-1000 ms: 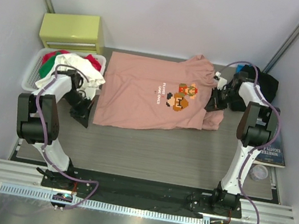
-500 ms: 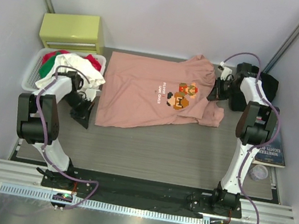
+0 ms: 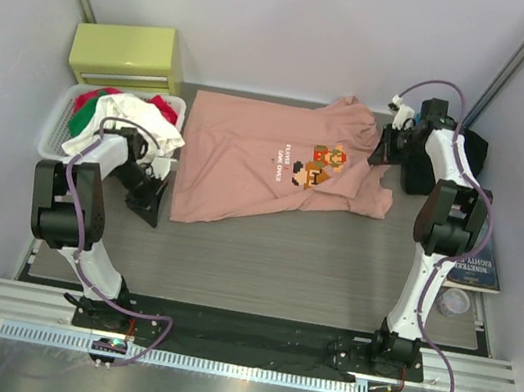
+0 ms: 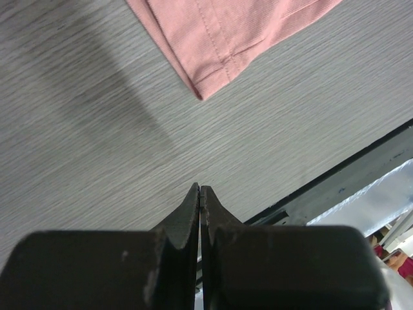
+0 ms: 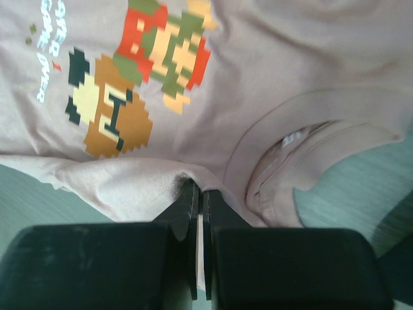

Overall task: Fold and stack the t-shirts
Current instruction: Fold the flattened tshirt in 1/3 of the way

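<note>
Claw status up top: the right claw [image 3: 383,154] is pinched shut on a fold of the pink tee [image 3: 257,165] just beside the collar [image 5: 258,142]. Over the last second I've hauled it up and toward the far right corner.

Biggest effect: the tee got tugged up near the right claw, face up with the print [image 3: 313,167] showing. Smaller one: the bunched sleeve [image 3: 370,203] on the near right looks pulled out flatter. Smallest: the left hem corner [image 4: 210,81] crept away from the left claw [image 4: 200,188], which is closed on nothing, tips low over bare table and clear of the cloth.

So I reckon this is folding, not spreading. Fold only partly made, nothing stacked. The dark heap behind the right arm is probably the black tee [image 3: 474,147], untouched.
</note>
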Controlling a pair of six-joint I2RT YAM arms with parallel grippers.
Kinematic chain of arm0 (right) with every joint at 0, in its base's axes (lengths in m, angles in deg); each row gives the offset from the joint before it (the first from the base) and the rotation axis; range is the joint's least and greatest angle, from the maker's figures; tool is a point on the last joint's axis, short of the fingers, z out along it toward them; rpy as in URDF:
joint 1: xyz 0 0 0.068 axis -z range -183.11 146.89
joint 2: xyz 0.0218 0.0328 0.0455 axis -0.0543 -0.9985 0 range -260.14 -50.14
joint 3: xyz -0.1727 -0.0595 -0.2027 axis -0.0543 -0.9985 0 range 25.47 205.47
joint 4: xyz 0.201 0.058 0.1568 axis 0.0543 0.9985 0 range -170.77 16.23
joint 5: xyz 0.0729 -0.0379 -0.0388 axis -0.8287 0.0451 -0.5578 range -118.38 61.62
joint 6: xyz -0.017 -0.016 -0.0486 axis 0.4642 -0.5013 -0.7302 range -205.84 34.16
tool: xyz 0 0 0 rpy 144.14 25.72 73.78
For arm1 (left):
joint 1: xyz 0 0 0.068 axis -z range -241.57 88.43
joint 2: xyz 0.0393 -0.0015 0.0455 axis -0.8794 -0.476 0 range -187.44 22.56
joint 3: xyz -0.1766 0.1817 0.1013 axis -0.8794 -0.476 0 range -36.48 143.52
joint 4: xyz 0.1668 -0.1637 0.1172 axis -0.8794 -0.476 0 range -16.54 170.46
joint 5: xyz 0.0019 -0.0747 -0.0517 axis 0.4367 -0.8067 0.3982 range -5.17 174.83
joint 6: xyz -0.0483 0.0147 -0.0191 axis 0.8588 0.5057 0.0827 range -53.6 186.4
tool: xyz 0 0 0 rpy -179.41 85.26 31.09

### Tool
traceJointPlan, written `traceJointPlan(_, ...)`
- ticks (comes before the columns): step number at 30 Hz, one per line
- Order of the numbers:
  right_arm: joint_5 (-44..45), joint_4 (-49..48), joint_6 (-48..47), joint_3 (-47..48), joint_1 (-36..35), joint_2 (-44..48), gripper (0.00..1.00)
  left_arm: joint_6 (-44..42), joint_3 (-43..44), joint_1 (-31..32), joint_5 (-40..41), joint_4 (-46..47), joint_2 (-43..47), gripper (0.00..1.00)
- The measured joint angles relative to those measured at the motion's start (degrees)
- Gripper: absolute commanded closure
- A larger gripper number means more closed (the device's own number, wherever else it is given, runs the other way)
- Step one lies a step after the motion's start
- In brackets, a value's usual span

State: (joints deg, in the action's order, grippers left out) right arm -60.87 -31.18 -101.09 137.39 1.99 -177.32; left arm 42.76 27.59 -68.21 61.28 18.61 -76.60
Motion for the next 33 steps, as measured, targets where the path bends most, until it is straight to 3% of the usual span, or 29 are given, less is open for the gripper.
traceJointPlan(11,1.5,-0.3,1.5,7.7,0.0,-5.6,0.97,-0.7,-0.3,-0.1,-0.1,0.5,0.0,1.0)
traceJointPlan(12,1.7,-0.3,1.5,7.7,0.0,-6.3,0.75,-0.7,-0.3,-0.1,-0.1,0.5,0.0,1.0)
traceJointPlan(13,1.9,-0.3,1.5,7.7,-0.1,-6.9,0.66,-0.7,-0.3,-0.1,-0.1,0.5,0.0,1.0)
traceJointPlan(15,2.2,-0.3,1.9,7.7,-0.2,-7.9,0.51,-0.8,-0.3,-0.1,-0.1,0.5,0.0,1.0)
traceJointPlan(18,2.6,-0.3,1.8,6.9,-0.3,-8.5,0.43,-0.8,-0.3,-0.1,-0.1,0.5,0.0,1.0)
traceJointPlan(27,3.6,-2.9,1.7,0.9,-1.0,-7.1,0.4,-0.9,-0.6,-0.2,-0.6,1.0,0.0,1.0)
traceJointPlan(33,4.0,-3.3,1.1,-9.8,-1.0,3.5,0.38,-0.9,-1.5,-0.2,-1.0,2.3,0.4,1.0)
